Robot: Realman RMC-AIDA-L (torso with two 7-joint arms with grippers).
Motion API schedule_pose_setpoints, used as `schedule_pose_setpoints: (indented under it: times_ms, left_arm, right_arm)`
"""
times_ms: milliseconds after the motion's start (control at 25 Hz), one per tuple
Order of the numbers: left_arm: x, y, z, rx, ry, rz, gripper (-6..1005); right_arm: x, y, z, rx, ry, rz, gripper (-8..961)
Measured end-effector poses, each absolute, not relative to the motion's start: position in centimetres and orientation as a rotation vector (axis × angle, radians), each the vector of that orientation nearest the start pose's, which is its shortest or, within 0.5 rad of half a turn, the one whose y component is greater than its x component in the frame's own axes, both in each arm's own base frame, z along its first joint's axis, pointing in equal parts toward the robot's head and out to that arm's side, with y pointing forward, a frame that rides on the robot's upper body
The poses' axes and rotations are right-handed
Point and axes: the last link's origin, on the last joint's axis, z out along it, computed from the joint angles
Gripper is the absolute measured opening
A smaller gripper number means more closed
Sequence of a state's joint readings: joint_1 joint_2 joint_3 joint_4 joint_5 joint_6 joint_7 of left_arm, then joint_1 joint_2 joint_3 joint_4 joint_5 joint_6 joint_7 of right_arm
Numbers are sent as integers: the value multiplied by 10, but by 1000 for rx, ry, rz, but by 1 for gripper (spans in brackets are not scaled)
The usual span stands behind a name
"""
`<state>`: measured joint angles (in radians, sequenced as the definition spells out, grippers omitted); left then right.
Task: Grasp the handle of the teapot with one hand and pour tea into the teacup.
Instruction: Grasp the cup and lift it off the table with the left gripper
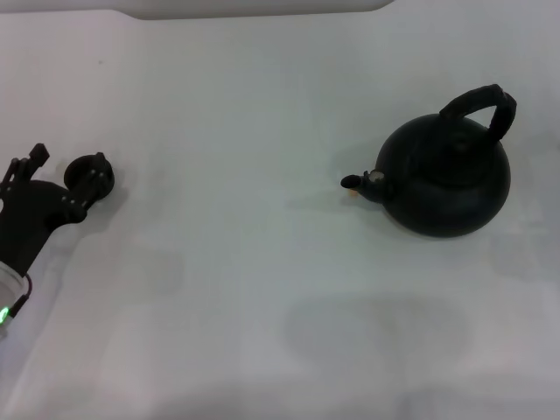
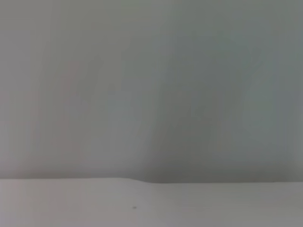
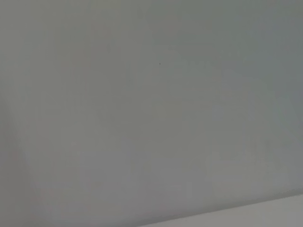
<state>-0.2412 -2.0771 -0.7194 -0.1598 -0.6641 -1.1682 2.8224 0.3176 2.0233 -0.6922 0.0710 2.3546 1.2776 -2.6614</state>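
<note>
Edge of the left hand (image 1: 39,206) cropped

The teapot (image 1: 446,179) is matte black all over, with a small silver spot on its spout (image 1: 360,182). Its handle (image 1: 483,104) is black too. The teacup (image 1: 88,174) is dark brown-black. The table (image 1: 262,262) is plain pale grey-white, unpatterned.

Bare white lab tabletop (image 1: 262,289)
</note>
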Motion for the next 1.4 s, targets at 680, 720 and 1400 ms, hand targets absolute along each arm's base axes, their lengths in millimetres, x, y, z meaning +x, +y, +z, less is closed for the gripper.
schedule_pose_setpoints:
  times_ms: [680, 720, 1400]
  left_arm:
    - [-363, 259, -60, -1861, -745, -594, 888]
    - [-363, 260, -60, -1863, -745, -592, 888]
    - [-366, 263, -65, -1892, -763, -542, 888]
  right_arm:
    - [398, 265, 15, -1501, 818, 728, 872]
    - [398, 265, 15, -1501, 818, 728, 872]
    - [397, 264, 14, -1499, 816, 736, 873]
